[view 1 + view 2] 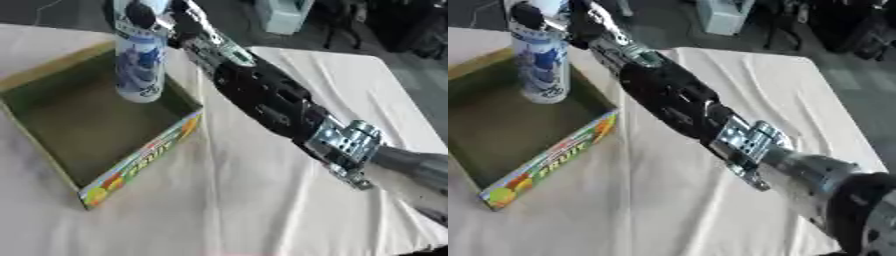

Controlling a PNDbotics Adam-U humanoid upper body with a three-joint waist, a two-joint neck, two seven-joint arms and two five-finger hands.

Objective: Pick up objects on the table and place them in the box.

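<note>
Black arm (262, 95), silver bolted joint (346, 145)

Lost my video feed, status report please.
Right hand shut on bottle, upright over the box. Left hand not in view. Nothing in the way.

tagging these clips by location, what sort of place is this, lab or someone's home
Most likely a lab or workshop, not a home. A table under a white cloth carries only a fruit-printed cardboard box, the right hand holds a blue and white bottle over it, and dark equipment stands on the floor behind.
</note>
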